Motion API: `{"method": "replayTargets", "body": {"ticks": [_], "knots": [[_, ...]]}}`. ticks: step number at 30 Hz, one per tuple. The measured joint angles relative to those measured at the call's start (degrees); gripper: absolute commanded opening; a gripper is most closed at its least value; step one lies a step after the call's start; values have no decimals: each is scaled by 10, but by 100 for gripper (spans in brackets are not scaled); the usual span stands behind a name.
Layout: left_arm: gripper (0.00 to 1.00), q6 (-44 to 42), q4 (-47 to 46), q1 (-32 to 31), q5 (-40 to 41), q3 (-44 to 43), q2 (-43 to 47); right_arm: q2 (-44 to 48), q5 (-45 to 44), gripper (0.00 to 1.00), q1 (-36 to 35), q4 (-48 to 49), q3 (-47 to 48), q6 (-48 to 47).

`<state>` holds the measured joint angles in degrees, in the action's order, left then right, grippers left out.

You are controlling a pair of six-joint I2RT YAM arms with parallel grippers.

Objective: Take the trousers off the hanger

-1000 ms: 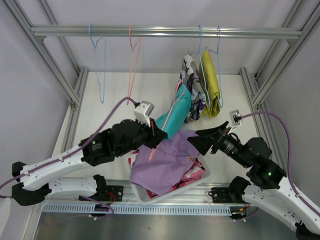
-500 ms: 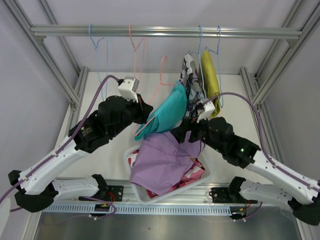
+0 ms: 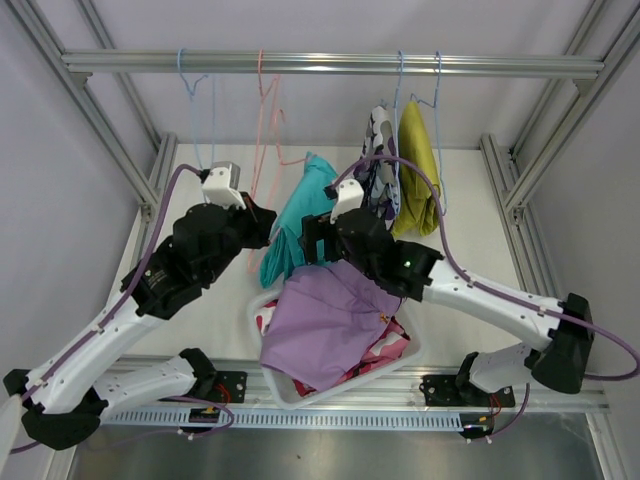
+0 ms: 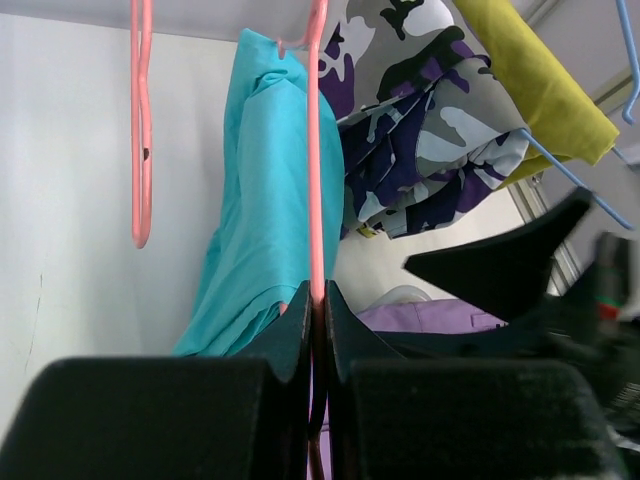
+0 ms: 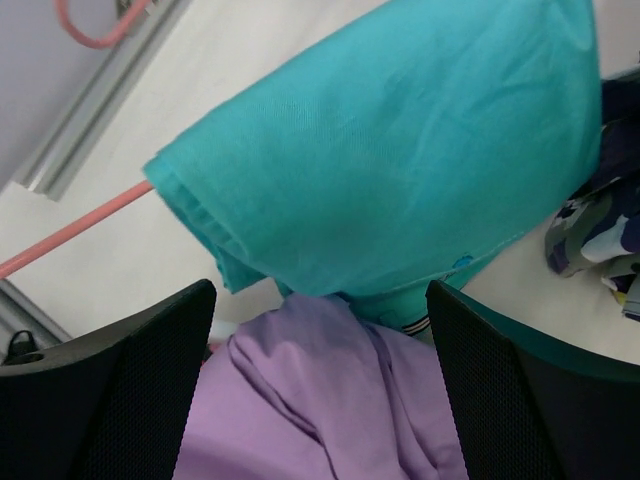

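The left tool is clamped on the wire of the pink hanger, which carries the teal shorts above the desk. The right tool has its fingers spread wide by the lower fold of the teal shorts, gripping nothing, with the lilac shorts heaped in the white basket below. Further right, the camouflage shorts and mustard shorts hang on blue hangers from the rail.
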<state>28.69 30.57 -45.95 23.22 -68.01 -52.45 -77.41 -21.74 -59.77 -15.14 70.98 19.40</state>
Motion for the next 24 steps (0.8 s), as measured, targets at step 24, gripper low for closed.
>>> {"method": "replayTargets", "body": {"ticks": [24], "knots": [[0, 4, -21, 0, -1, 8, -37, -130, 16, 92, 32, 35, 62, -46]]}}
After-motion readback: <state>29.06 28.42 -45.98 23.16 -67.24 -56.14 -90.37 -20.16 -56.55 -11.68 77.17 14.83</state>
